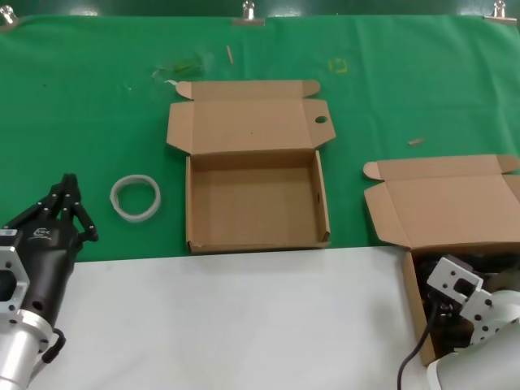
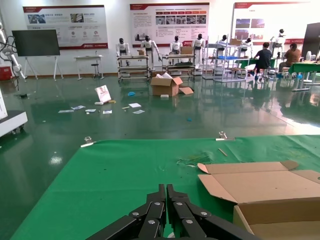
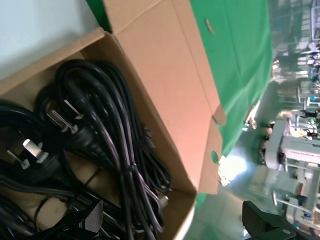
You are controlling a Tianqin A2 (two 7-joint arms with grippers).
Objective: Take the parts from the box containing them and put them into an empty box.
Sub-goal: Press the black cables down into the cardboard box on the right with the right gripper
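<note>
The empty box [image 1: 196, 203] lies open mid-table, with a small round hole in its lid flap; it also shows in the left wrist view [image 2: 265, 187]. The box containing the parts [image 1: 447, 203] is open at the right front, its inside mostly hidden by my right arm. In the right wrist view the black coiled cables [image 3: 100, 130] with plug ends fill that box [image 3: 170, 75]. My right gripper [image 3: 177, 220] is open wide, one finger down among the cables and the other outside the box wall. My left gripper [image 1: 69, 199] is shut and empty at the left, also seen in its own wrist view [image 2: 166, 192].
A white translucent ring [image 1: 136, 197] lies on the green cloth between my left gripper and the empty box. The green cloth [image 1: 97, 122] covers the far half of the table and bare white tabletop [image 1: 236, 325] the near half.
</note>
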